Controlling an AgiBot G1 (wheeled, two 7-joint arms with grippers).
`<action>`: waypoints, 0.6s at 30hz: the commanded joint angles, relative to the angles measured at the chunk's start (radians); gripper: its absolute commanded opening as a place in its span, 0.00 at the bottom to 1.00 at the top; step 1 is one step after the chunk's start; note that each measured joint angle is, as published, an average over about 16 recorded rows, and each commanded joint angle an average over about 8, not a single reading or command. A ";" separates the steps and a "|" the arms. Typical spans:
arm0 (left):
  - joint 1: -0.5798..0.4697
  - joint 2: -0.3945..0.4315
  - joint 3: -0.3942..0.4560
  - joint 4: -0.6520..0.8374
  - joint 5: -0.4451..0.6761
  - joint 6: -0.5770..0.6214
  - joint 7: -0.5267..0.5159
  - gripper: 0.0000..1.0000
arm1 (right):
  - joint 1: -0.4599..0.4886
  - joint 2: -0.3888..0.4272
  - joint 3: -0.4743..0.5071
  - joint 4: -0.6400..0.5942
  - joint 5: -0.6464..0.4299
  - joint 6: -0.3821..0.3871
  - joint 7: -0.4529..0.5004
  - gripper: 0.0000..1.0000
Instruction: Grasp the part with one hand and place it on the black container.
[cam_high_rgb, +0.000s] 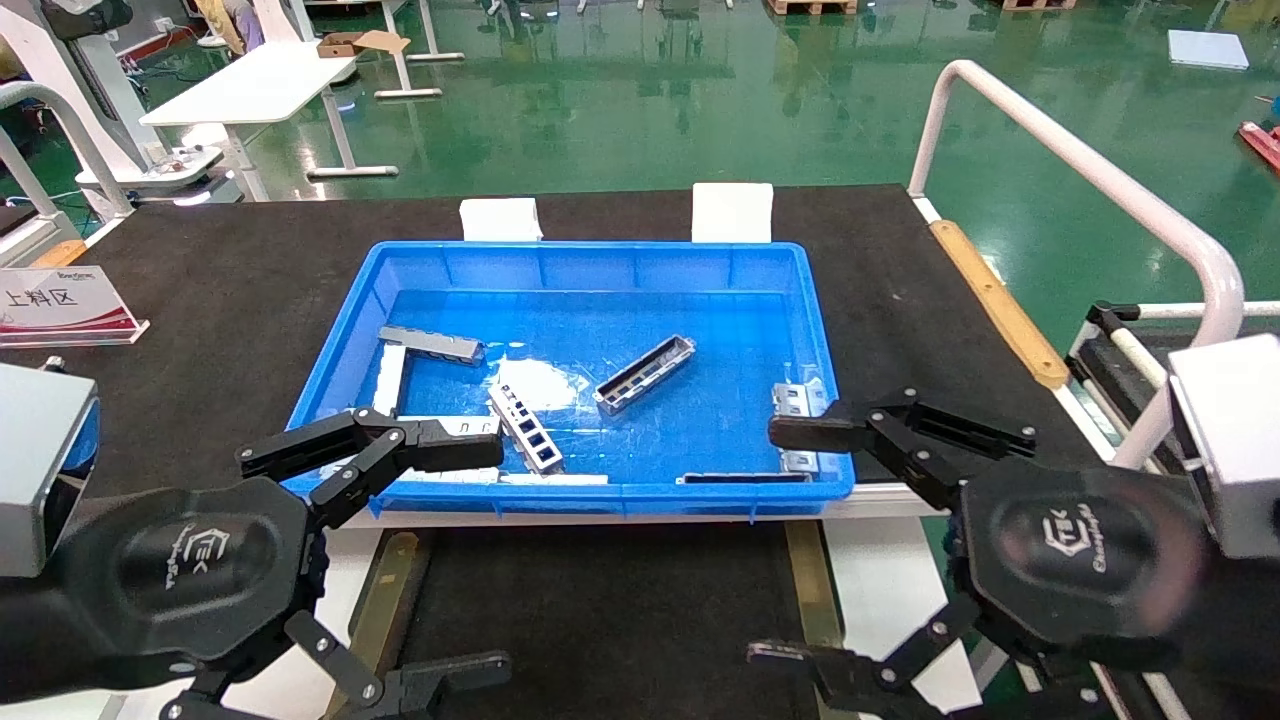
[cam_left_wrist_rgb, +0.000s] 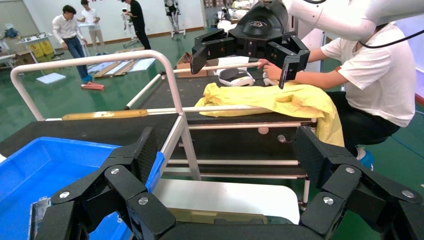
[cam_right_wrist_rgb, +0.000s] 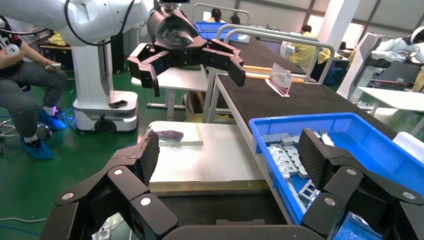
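The part (cam_high_rgb: 645, 375), a narrow silver-grey channel bar with a dark hollow, lies at an angle in the middle of the blue bin (cam_high_rgb: 600, 262). The black container (cam_high_rgb: 600, 610), a shallow black tray with brass strips (cam_high_rgb: 385, 600) along its sides, sits in front of the bin between my arms. My left gripper (cam_high_rgb: 470, 560) hangs open and empty over the tray's left side, near the bin's front left corner. My right gripper (cam_high_rgb: 790, 545) is open and empty over the tray's right side. Each wrist view shows its own wide-open fingers (cam_left_wrist_rgb: 145, 150) (cam_right_wrist_rgb: 150, 150).
The bin also holds a brighter bar with square holes (cam_high_rgb: 525, 428), a grey bar (cam_high_rgb: 432, 345) and flat brackets (cam_high_rgb: 800, 400). A white rail (cam_high_rgb: 1100, 180) runs along the table's right edge. A sign (cam_high_rgb: 60, 300) stands at the left. A seated person (cam_left_wrist_rgb: 380, 75) is beyond the rail.
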 joint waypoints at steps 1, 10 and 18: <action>0.000 0.000 0.000 0.000 0.000 0.000 0.000 1.00 | 0.000 0.000 0.000 0.000 0.000 0.000 0.000 1.00; 0.000 0.000 0.000 0.000 0.000 0.000 0.000 1.00 | 0.000 0.000 0.000 0.000 0.000 0.000 0.000 1.00; 0.000 0.000 0.000 0.000 0.000 0.000 0.000 1.00 | 0.000 0.000 0.000 0.000 0.000 0.000 0.000 1.00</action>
